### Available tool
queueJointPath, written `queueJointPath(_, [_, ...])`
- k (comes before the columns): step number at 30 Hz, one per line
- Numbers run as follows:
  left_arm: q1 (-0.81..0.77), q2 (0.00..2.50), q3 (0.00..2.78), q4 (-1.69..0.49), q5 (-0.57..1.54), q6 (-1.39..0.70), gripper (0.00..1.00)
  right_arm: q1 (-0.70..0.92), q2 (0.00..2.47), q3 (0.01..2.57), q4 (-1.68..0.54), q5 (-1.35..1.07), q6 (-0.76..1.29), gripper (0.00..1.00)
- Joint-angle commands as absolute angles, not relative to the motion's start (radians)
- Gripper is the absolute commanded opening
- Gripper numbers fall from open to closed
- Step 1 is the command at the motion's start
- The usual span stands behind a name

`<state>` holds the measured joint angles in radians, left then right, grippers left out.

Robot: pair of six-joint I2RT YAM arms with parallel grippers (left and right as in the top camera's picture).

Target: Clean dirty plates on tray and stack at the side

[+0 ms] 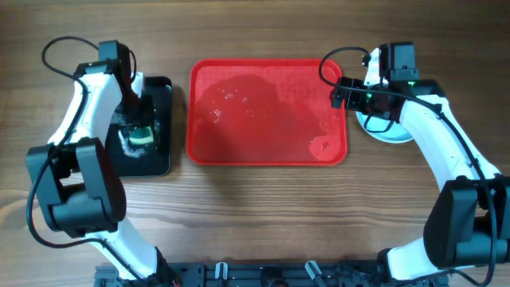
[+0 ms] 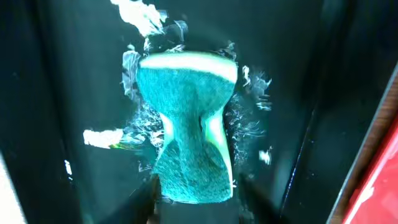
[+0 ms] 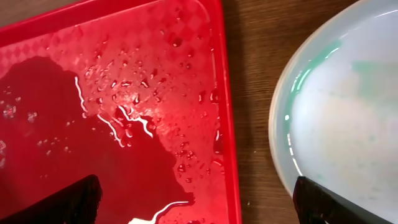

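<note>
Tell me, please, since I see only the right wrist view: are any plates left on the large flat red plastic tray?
Observer: No. From overhead, the large red plastic tray carries only water, no plates.
Operator: Where is the sponge, please?
Observer: The teal-green scouring sponge lies in suds on the narrow black plastic tray, left of the red one, beneath the left gripper.
Operator: How many plates are beside me?
Observer: The pale aqua round plate sits on the wooden table right of the tray, mostly under the right arm, but I can count one.
</note>
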<state>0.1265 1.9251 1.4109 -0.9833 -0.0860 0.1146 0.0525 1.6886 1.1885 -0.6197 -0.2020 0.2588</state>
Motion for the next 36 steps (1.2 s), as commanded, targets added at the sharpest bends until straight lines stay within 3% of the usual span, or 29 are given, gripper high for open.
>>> queueJointPath(1, [0.131,1.926,1.408,-0.979,-0.075,0.118,0.39,0.054,1.678,1.205,-0.623,-0.18,0.224,1.0])
queueJointPath(6, [0.129,1.861,1.511,-1.078,-0.063,0.096,0.49,0.054,1.639,1.227,-0.669,-0.184,0.21,1.0])
queueJointPath(7, [0.127,1.829,1.556,-1.111,-0.047,0.096,0.56,0.054,1.615,1.239,-0.685,-0.184,0.21,1.0])
queueJointPath(9, [0.125,1.771,1.619,-1.14,-0.005,0.062,1.0,0.054,1.553,1.267,-0.722,-0.183,0.208,1.0])
queueJointPath(12, [0.125,1.661,1.637,-1.139,0.019,-0.072,1.0,0.054,1.442,1.316,-0.807,-0.178,0.18,1.0])
queueJointPath(25, [0.125,1.617,1.637,-1.139,0.019,-0.072,1.0,0.054,0.826,1.337,-0.889,-0.183,0.167,1.0])
queueJointPath(36, [0.125,1.617,1.637,-1.139,0.019,-0.072,1.0,0.054,0.767,1.267,-0.88,-0.138,0.119,1.0])
